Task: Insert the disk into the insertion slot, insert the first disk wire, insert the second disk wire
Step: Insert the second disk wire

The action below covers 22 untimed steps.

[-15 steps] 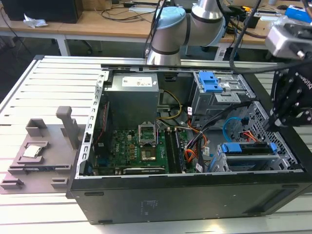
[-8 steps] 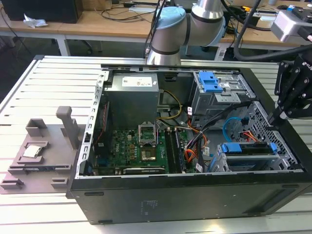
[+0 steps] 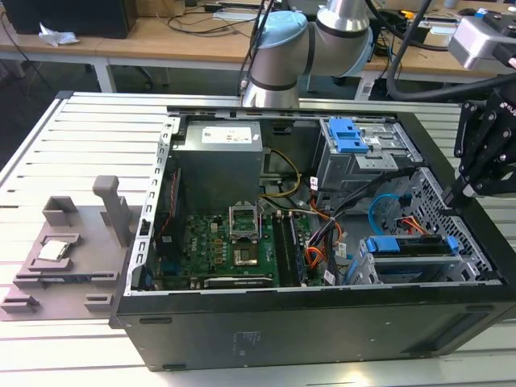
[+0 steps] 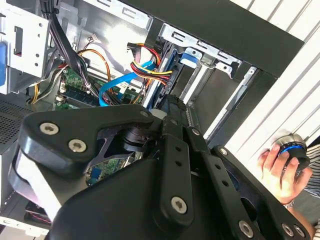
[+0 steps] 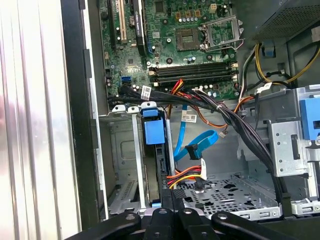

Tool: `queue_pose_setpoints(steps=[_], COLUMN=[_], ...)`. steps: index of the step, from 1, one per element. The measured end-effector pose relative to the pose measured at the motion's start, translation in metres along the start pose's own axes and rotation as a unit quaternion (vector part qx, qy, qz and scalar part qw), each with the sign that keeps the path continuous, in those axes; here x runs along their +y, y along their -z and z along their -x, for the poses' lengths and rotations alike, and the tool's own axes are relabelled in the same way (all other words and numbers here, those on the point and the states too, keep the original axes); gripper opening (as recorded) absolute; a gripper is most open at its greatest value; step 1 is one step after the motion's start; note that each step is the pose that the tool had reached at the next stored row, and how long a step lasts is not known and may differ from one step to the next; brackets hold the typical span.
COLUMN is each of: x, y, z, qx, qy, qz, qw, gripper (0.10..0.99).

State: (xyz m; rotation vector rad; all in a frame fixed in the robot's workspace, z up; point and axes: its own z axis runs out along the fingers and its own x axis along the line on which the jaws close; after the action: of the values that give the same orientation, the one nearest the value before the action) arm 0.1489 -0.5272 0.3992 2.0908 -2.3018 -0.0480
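The disk sits in the insertion slot, blue carrier showing! The second disk wire loops just beside it, its dark plug apart from the disk. The first disk wire lies over the perforated metal. The end effector hangs near the slot, clenched, fingertips together. It's all inside an open computer case on a slatted metal tabletop. Wooden desks stand behind, and a hand rests on a knob.

white label on power supply, print illegible
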Motion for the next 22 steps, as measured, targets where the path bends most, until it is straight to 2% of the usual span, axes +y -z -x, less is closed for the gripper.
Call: queue_pose_setpoints(steps=[1, 3, 4, 5, 7, 8, 9, 10, 12, 13, 20, 22], x=[0.0000, 0.0000, 0.0000, 0.0000, 0.0000, 0.0000, 0.0000, 0.0022, 0.0162, 0.0205, 0.0328, 0.0341], y=[0.0000, 0.0001, 0.0001, 0.0001, -0.0001, -0.0005, -0.0011, -0.0030, -0.0090, -0.0108, -0.0163, -0.0152], z=[0.0000, 0.0000, 0.0000, 0.0000, 0.0000, 0.0000, 0.0000, 0.0004, 0.0042, 0.0065, 0.0208, 0.0207], qx=[0.0000, 0.0000, 0.0000, 0.0000, 0.0012, 0.0018, 0.0029, 0.0027, 0.0005, -0.0002, -0.0020, -0.0017], qy=[0.000, 0.000, 0.000, 0.000, 0.025, 0.041, 0.064, 0.073, 0.077, 0.078, 0.086, 0.091], qz=[0.0000, 0.0000, 0.0000, 0.0000, -0.0001, -0.0001, -0.0002, -0.0002, -0.0002, -0.0003, -0.0003, -0.0006], qw=[1.0000, 1.0000, 1.0000, 1.0000, 0.9997, 0.9992, 0.9979, 0.9973, 0.9970, 0.9969, 0.9963, 0.9959], gripper=[0.106, 0.235, 0.235, 0.302, 0.302, 0.302, 0.302, 0.302, 0.302, 0.302, 0.302, 0.302])
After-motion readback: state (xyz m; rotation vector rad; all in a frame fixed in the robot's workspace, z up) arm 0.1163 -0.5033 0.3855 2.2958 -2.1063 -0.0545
